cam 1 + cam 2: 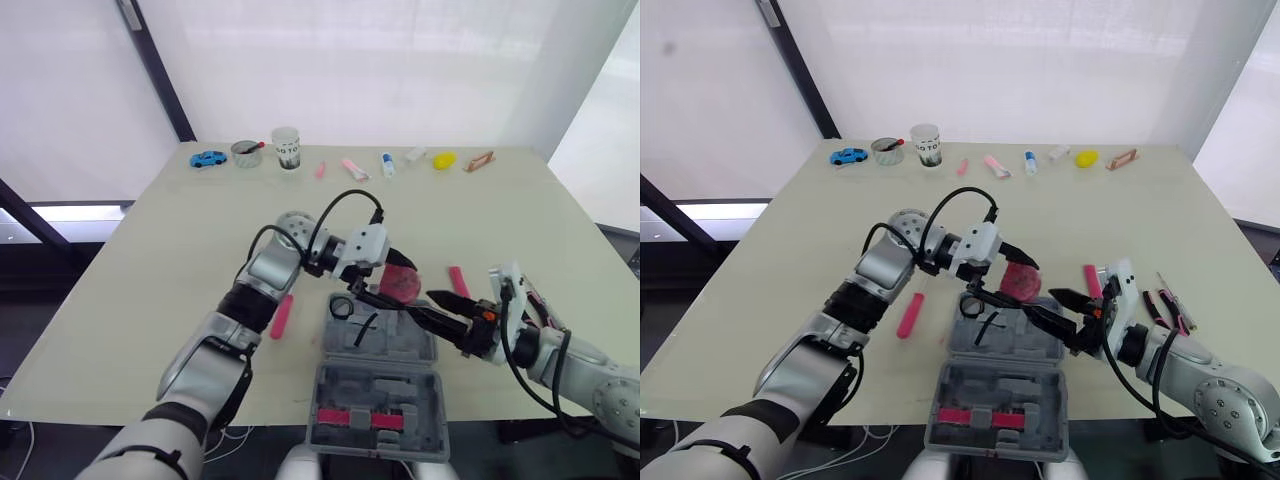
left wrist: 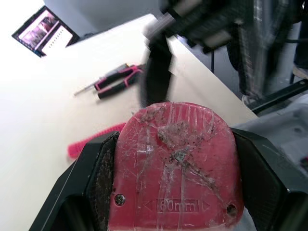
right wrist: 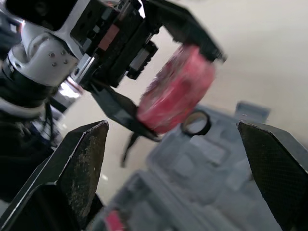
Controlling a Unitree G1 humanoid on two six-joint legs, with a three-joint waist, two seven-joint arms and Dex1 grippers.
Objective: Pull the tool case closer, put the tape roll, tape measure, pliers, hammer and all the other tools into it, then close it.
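Left wrist view: you had the left gripper (image 1: 385, 278) clamped on the red, rounded plastic tape measure (image 2: 175, 163), with a black finger pressed against each side so it could not slip.
Tape measure place: it hung just above the far part of the open grey plastic tool case (image 1: 400, 345), which lay at the near edge of the beige table (image 1: 150, 280). I judged you held it there ready to hand it over to the right gripper.
Already inside: a small black tape roll (image 1: 340, 307) sat in the case's far half.
Left arm pose: you had it reaching forward with the elbow bent and the wrist turned toward the right.
Right gripper (image 1: 432, 308): its fingers stood well apart and held nothing. They pointed at the tape measure from the right, probably to take it over from the left gripper.
Not yet packed: black-and-pink pliers (image 2: 113, 79) lay near the table's right edge.
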